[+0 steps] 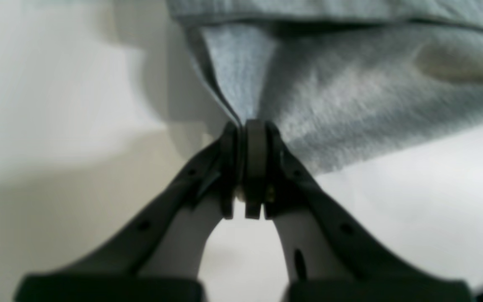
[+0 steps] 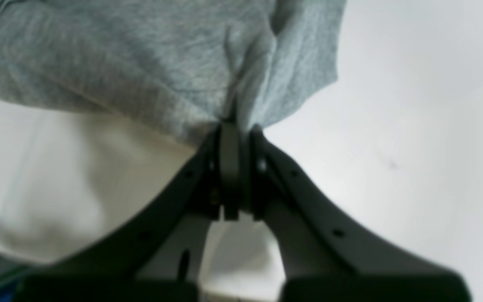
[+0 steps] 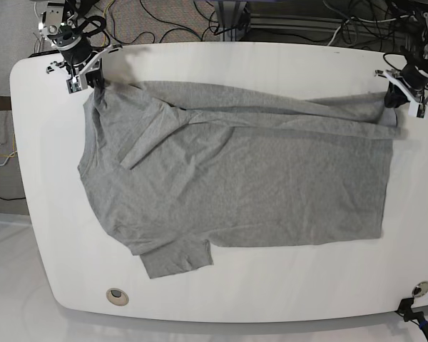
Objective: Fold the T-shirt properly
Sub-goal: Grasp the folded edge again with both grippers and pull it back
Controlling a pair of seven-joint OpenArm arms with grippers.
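Base view: grey T-shirt (image 3: 235, 178) spread on white table (image 3: 271, 299); right gripper (image 3: 82, 75) & left gripper (image 3: 403, 96) each pinch far-edge corners, prob. to carry that edge over for a fold.

Bright even light, blurred wrist views

no readable text, labels or numbers

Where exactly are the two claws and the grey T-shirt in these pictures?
left gripper (image 3: 405, 98), base view, the tips pinching the shirt's corner.
right gripper (image 3: 85, 78), base view, the tips at the shoulder end.
T-shirt (image 3: 257, 185), base view, the middle of the flat body.
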